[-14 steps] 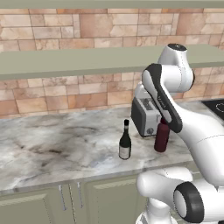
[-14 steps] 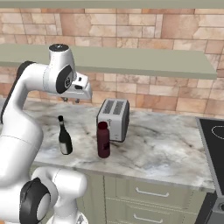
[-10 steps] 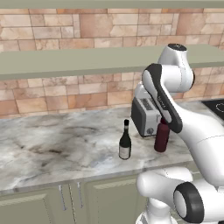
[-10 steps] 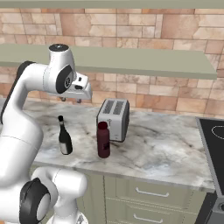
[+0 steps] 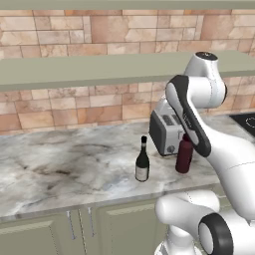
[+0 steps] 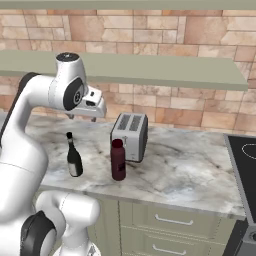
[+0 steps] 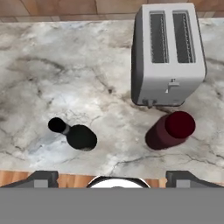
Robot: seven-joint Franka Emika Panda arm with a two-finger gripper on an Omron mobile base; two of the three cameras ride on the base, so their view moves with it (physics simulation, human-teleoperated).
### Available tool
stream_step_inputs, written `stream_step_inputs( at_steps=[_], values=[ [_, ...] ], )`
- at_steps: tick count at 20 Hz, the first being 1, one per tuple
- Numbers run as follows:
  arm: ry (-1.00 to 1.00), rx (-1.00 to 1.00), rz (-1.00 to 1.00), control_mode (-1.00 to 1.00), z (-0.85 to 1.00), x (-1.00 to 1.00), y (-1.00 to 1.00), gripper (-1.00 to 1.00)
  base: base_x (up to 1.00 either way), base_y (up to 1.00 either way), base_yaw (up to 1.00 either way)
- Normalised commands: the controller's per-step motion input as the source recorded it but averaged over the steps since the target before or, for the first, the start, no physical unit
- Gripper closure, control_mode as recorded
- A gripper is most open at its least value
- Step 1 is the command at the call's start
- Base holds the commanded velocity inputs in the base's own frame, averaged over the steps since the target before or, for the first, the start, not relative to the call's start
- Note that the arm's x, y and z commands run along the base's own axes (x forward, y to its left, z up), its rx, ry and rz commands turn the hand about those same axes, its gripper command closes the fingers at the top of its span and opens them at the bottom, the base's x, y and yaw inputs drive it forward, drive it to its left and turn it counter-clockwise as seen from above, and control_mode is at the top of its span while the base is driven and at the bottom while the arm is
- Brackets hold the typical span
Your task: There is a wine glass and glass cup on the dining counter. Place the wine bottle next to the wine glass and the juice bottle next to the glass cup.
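The wine bottle [image 5: 142,162] [image 6: 74,157] [image 7: 78,135], dark with a long thin neck and a pale label, stands upright near the front edge of the brick-backed wall counter [image 5: 60,169]. To its right stands the stubby maroon juice bottle [image 5: 184,154] [image 6: 118,160] [image 7: 170,130], just in front of the toaster. My gripper [image 6: 83,118] [image 7: 113,179] hangs well above both bottles, pointing down, open and holding nothing. The wine glass, the glass cup and the dining counter are out of view.
A silver toaster [image 5: 164,132] [image 6: 130,135] [image 7: 168,54] sits behind the juice bottle. A green shelf [image 5: 99,67] [image 6: 165,70] runs along the brick wall above the counter. A black cooktop [image 6: 245,160] lies at the right end.
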Motion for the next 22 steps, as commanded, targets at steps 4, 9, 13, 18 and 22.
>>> stream_step_inputs(
  at_steps=[4, 9, 13, 18, 22],
  values=[
    [0.0, 0.0, -0.08, -1.0, -0.06, -0.16, -0.32, -1.0, 0.0, 0.0, 0.0],
    [0.01, 0.0, -0.06, -1.0, -0.08, -0.16, -0.36, -1.0, 0.0, 0.0, 0.0],
    [0.1, 0.0, -0.11, -1.0, -0.16, -0.02, -0.29, -1.0, 0.0, 0.0, 0.0],
    [0.08, 0.0, -0.02, -1.0, -0.2, 0.0, -0.22, -1.0, 0.0, 0.0, 0.0],
    [0.04, 0.0, 0.0, -1.0, -0.25, 0.03, -0.21, -1.0, 0.0, 0.0, 0.0]
  ],
)
